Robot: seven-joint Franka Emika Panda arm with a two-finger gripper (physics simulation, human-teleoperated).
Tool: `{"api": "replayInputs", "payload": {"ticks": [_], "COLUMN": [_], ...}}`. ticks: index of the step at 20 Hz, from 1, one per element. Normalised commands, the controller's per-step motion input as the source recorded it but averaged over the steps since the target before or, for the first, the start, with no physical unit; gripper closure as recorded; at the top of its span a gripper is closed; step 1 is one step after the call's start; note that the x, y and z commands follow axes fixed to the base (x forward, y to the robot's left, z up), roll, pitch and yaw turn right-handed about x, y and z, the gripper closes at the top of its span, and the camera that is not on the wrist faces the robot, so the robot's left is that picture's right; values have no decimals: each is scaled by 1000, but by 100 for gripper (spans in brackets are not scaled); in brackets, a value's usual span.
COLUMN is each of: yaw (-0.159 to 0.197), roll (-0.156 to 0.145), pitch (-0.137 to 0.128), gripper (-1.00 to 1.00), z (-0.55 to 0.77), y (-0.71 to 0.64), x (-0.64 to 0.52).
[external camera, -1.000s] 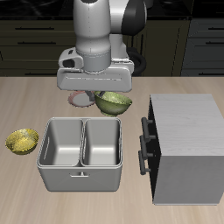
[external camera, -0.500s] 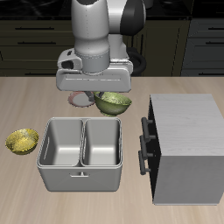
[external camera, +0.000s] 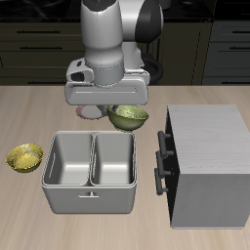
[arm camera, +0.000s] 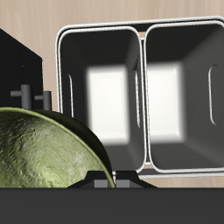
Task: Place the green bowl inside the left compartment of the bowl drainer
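The green bowl (external camera: 128, 117) hangs tilted just above the table, behind the bowl drainer (external camera: 90, 192). My gripper (external camera: 111, 104) is shut on the bowl's rim, and the hand mostly hides its fingers in the exterior view. Seen from the wrist, the speckled green bowl (arm camera: 44, 162) sits right beside the gripper (arm camera: 114, 180), with the bowl drainer (arm camera: 140, 35) below and beyond it. Both wells hold nothing. The left compartment (external camera: 68, 161) (arm camera: 179, 96) is the well farther from the grey box.
A smaller yellow bowl (external camera: 24, 156) rests on the table beside the drainer. On the drainer's other side stands a tall grey box (external camera: 207, 161) (arm camera: 17, 70), its black handles (external camera: 161, 161) facing the drainer.
My hand has lowered very slightly with the bowl still in its grip. Nothing else has moved.
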Motion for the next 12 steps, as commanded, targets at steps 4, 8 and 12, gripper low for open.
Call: {"api": "replayInputs", "payload": {"ticks": [4, 8, 12], "yaw": [4, -12, -7], "roll": [-28, -24, -2], "pitch": [26, 0, -6], "gripper": [100, 100, 100], "z": [-201, -30, 28], "y": [-148, -152, -69], "x": [-6, -10, 41]}}
